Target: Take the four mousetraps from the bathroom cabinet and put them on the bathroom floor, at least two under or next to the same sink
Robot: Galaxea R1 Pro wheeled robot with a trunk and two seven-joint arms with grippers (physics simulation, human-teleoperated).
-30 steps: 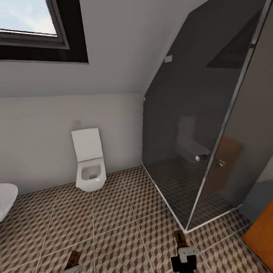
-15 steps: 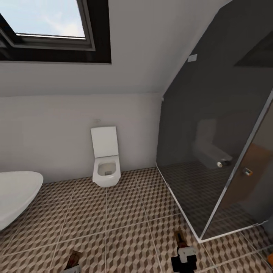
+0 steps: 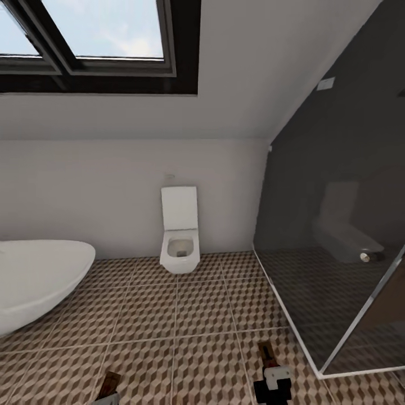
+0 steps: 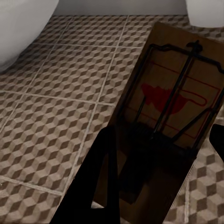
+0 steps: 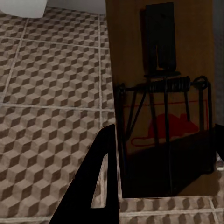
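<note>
Each gripper is shut on a mousetrap. In the head view my left gripper (image 3: pixel 108 398) sits at the bottom edge with a brown mousetrap (image 3: pixel 109 383) poking out of it. My right gripper (image 3: pixel 273 387) holds another mousetrap (image 3: pixel 266 354) pointing forward. The left wrist view shows a wooden mousetrap (image 4: pixel 179 93) with wire parts and a red mark, clamped between dark fingers (image 4: pixel 100 186). In the right wrist view a second mousetrap (image 5: pixel 163 88) is clamped the same way. Both hang above the cube-patterned bathroom floor (image 3: pixel 191 315). The cabinet and the sink are out of view.
A white toilet (image 3: pixel 179 242) stands against the far wall straight ahead. A big oval white tub (image 3: pixel 34 281) bulges in from the left. A dark glass shower enclosure (image 3: pixel 337 253) closes off the right side. A skylight (image 3: pixel 101 34) is overhead.
The whole picture has shifted: the camera turned left, so the toilet and shower slid right and more of the tub came into view. Both grippers keep their hold on the mousetraps.
</note>
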